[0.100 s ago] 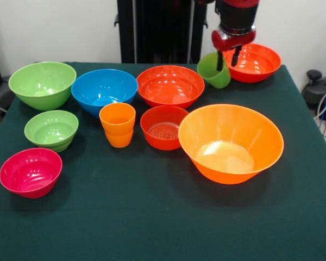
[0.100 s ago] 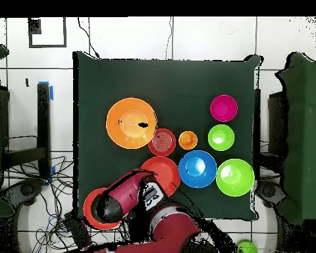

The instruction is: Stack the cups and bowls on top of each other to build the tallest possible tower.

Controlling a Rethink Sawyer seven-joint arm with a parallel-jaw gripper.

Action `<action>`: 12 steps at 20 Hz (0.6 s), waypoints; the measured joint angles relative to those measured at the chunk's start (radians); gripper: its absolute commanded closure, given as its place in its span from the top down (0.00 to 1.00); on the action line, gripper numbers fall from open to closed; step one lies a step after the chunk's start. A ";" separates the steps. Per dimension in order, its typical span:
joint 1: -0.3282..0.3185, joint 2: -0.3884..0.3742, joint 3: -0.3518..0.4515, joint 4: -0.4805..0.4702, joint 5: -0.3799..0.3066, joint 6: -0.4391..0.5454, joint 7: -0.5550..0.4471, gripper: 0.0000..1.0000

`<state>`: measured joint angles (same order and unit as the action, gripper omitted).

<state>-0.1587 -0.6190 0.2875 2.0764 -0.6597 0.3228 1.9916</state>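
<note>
— Green cloth covers your surface point(image 1: 152, 228); white wall behind, tiled floor point(image 2: 187, 39) around.

— And the end effector point(image 1: 229, 58)?

— You see it gripping the translucent green plastic cup point(image 1: 213, 70), tilted, beside the far red-orange plastic bowl point(image 1: 255, 62). Other bowls sit unstacked.

bowls point(image 2: 131, 122) spread on green table point(image 2: 187, 79); arm point(image 2: 131, 197) over one corner.
</note>
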 measured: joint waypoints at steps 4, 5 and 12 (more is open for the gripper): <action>0.000 -0.004 0.015 0.000 0.000 0.001 0.000 0.00; 0.000 -0.004 0.020 0.000 0.000 0.000 0.000 0.00; 0.000 -0.004 0.034 0.000 0.000 0.000 0.000 0.00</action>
<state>-0.1588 -0.6225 0.3213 2.0764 -0.6599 0.3230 1.9916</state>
